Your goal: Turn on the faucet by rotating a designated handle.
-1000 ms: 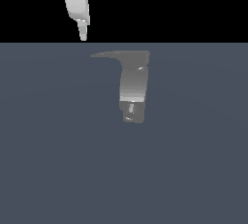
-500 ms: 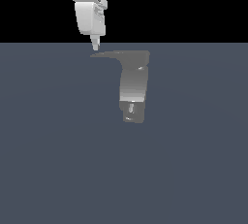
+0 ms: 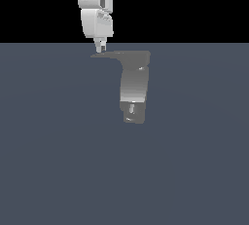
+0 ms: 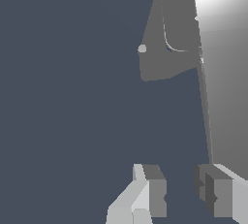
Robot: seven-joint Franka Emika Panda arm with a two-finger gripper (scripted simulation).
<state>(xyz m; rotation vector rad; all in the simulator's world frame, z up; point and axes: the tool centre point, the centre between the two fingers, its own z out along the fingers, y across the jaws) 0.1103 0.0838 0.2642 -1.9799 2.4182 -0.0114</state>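
Above the handle (image 3: 108, 55) tip, the arm's upper part is cropped; the pincer (image 3: 101, 48) hangs spread, gripping nothing.

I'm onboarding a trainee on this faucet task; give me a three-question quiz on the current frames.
1. True or false: the gripper is clamped on the faucet nozzle.
2. In the exterior view, the handle sticks out toward which side? A) left B) right
3. Fill in: the wrist view shows the fingers with a ____ between them.

Key: 1 false, it hovers at the handle's tip. 2 A. 3 gap.
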